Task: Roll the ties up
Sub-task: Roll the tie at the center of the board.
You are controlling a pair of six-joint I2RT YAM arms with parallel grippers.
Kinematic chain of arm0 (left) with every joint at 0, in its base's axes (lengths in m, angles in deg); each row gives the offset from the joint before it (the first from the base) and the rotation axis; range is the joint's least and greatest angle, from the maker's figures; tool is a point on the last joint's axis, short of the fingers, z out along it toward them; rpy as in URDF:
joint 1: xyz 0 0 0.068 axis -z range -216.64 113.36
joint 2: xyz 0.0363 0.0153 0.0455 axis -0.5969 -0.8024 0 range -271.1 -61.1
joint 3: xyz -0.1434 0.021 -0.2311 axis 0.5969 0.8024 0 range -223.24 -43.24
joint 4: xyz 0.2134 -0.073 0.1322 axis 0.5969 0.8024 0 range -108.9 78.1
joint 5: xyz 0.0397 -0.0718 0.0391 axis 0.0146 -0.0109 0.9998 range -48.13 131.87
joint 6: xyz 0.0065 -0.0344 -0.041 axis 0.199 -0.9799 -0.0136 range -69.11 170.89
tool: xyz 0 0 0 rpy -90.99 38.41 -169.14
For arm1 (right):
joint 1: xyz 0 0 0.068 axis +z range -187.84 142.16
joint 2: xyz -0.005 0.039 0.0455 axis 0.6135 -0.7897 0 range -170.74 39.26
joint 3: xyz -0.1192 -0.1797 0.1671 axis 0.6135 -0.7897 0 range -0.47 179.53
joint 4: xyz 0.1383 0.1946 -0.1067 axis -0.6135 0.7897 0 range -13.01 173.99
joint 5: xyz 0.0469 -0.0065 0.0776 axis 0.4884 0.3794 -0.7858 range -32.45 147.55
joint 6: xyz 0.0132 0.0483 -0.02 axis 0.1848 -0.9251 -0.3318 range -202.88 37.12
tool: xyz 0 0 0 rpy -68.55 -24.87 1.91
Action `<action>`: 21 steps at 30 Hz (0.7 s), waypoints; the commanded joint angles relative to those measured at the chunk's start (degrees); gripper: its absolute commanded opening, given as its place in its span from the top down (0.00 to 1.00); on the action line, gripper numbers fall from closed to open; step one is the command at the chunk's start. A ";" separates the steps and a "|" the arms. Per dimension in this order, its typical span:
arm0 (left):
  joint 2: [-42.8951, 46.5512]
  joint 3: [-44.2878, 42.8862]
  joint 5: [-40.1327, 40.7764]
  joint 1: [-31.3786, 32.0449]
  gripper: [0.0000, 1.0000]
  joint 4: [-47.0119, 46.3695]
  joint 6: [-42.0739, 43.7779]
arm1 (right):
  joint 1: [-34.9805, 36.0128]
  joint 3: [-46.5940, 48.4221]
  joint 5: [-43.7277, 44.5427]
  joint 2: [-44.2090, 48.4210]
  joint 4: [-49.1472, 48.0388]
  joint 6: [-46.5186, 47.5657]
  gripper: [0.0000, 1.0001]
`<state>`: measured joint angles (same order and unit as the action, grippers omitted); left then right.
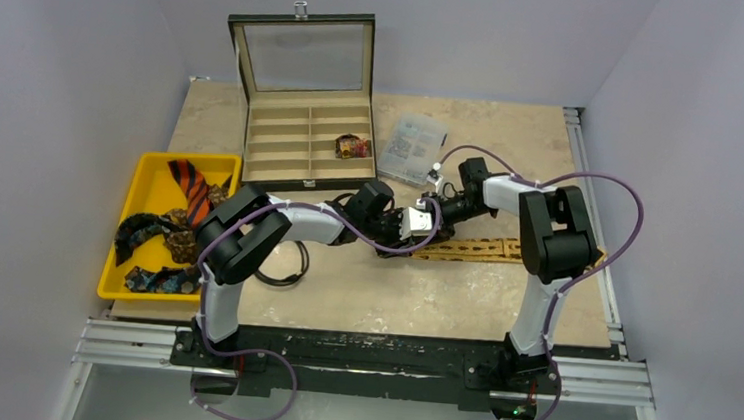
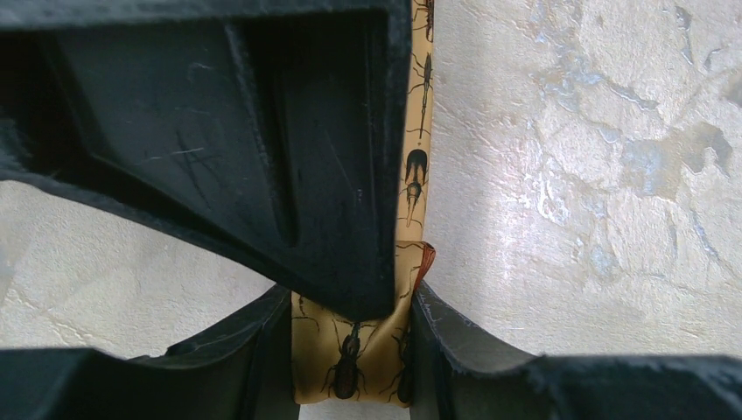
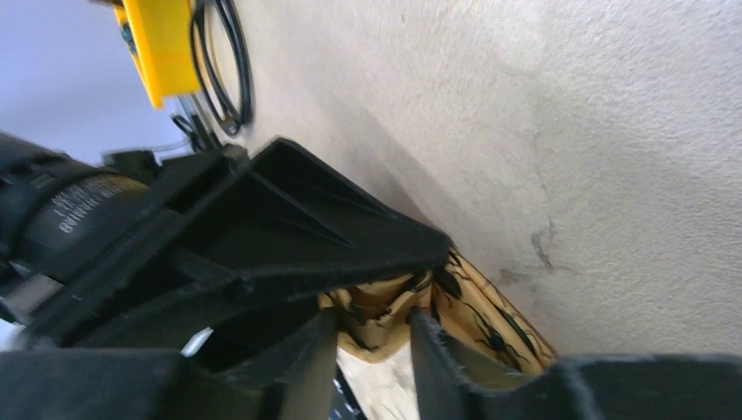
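Observation:
The tan-gold tie with dark beetle prints lies flat across the table's right half. Its left end is folded up where both grippers meet. My left gripper is shut on that folded end; in the left wrist view the tie fills the gap between my fingers. My right gripper comes in from the right and is part open over the same fold, one finger resting on the tie. Its finger crosses over the tie in the left wrist view. Other ties, an orange striped one and dark ones, lie in the tray.
A yellow tray sits at the left edge. An open wooden box with a glass lid stands at the back, one rolled tie in a compartment. A clear plastic packet lies beside it. A black cable loop lies near the left arm.

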<state>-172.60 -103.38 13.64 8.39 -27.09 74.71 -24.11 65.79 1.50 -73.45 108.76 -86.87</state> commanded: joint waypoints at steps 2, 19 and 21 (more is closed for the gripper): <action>-4.06 2.39 4.94 0.02 0.89 10.94 2.36 | -0.60 0.51 0.17 -0.63 6.24 5.75 0.61; -1.18 5.52 -2.03 -2.10 0.49 0.32 1.45 | -2.50 -1.98 9.14 -2.79 6.98 6.18 1.00; 0.10 6.10 -5.73 -3.75 0.39 -3.62 0.15 | -3.63 -1.62 11.92 -4.19 7.74 6.38 1.00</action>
<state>-172.36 -101.23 11.46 7.52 -31.48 74.60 -25.61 65.28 3.97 -74.83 113.00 -83.22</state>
